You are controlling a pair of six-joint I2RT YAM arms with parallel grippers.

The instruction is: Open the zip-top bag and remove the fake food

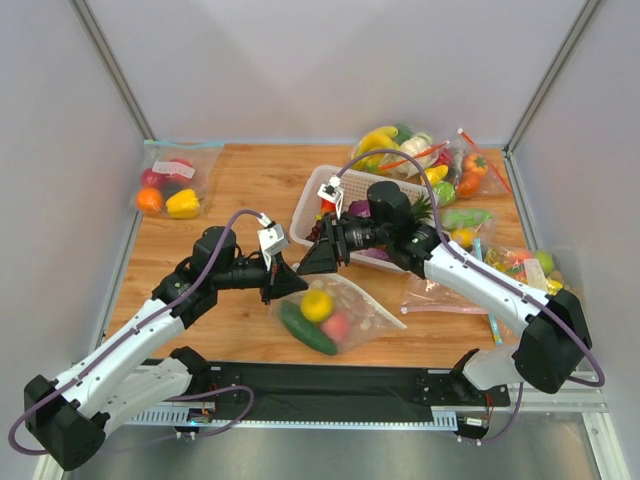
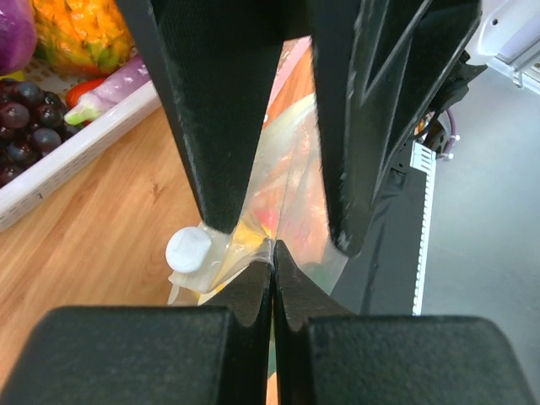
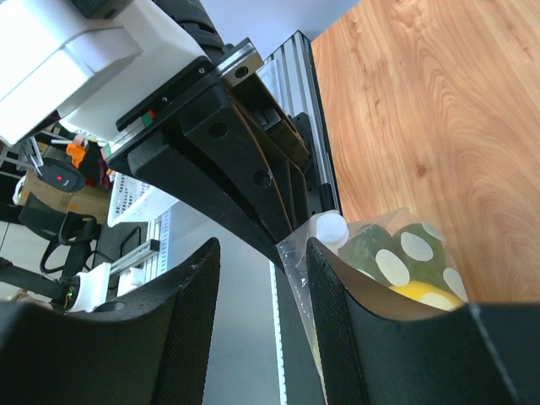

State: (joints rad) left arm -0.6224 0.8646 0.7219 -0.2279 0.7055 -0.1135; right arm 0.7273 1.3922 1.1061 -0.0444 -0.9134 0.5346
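Currently | we find left gripper [image 2: 272, 253] clamped on rim of clear dotted plastic zip-top bag [image 1: 380, 312] | right gripper [image 3: 260, 253] jaws apart beside that rim | bag on wooden table [image 1: 250, 190], green cucumber [image 1: 305, 328], yellow fruit [image 1: 317, 303], pink peach [image 1: 337, 326] inside

**Non-task clutter around me**

White basket [image 1: 308, 208] sits mid-table ahead of me. It holds purple grapes [image 2: 21, 126], a pineapple [image 2: 84, 29] and a red piece [image 2: 84, 91].
Back-left corner: clear bag [image 1: 170, 185] with red, orange and yellow pieces.
Back-right: bananas [image 1: 375, 140], plus bags with red-orange zip strips [image 1: 475, 170].
To my right: a flat bag with a blue zip strip [image 1: 430, 298].
All on a wooden table [image 1: 250, 180].
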